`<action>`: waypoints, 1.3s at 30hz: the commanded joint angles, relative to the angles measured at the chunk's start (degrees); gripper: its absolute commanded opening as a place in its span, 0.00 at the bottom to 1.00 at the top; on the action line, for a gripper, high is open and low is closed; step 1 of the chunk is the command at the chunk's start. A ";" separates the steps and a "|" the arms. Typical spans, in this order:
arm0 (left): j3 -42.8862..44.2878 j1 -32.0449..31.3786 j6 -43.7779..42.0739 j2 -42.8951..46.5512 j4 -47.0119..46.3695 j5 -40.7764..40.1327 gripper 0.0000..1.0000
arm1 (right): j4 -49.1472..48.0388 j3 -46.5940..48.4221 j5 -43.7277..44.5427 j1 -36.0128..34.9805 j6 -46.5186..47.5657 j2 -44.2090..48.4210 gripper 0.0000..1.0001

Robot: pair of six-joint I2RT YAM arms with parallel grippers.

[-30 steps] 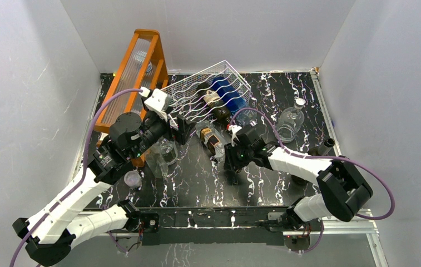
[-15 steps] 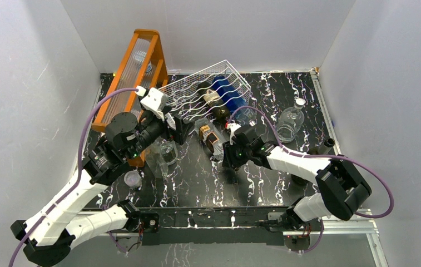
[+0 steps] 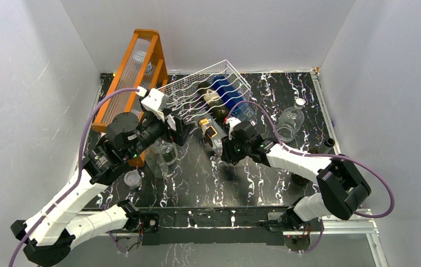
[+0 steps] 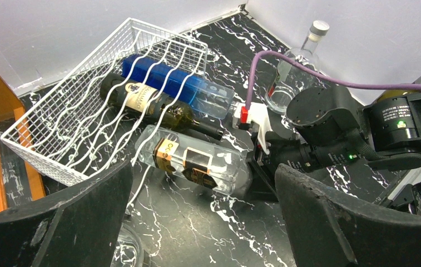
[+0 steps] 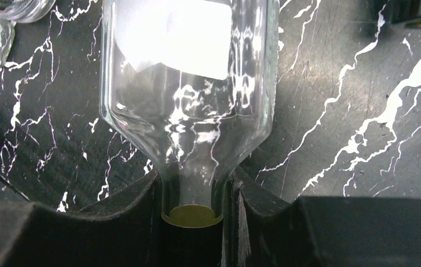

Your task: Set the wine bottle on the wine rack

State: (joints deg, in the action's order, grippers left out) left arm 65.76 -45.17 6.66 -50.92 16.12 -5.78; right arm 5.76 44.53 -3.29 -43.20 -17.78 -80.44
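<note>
The clear wine bottle [image 3: 209,132] with an orange label lies level, its base at the front edge of the white wire wine rack [image 3: 192,86]. My right gripper [image 3: 226,149] is shut on its neck; in the right wrist view the fingers clamp the neck just above the cap [image 5: 192,194], with the bottle's body [image 5: 188,94] running away from the camera. The left wrist view shows the bottle [image 4: 197,161] in front of the rack [image 4: 69,128]. My left gripper [image 4: 202,222] is open and empty, just left of the bottle [image 3: 177,125].
A dark bottle [image 3: 213,103] and a blue bottle [image 3: 230,94] lie in the rack. The orange wooden frame [image 3: 133,72] stands at the back left. A clear flask [image 3: 290,122] and a dark bottle [image 3: 325,147] are on the right. A glass jar [image 3: 163,153] is under the left arm.
My right gripper has carried the clear bottle slightly back, closer to the rack's front edge. The left arm has shifted only slightly.
</note>
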 commanded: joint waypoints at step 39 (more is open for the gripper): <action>4.29 -0.09 -0.15 4.22 3.91 0.15 0.98 | -18.32 30.16 3.21 0.75 -3.04 -31.17 0.14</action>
State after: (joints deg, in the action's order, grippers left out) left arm 69.10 -45.17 6.13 -47.70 19.79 -5.45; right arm -7.49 68.55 -0.82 -42.50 -21.93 -111.44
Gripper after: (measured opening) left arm 0.981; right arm 0.444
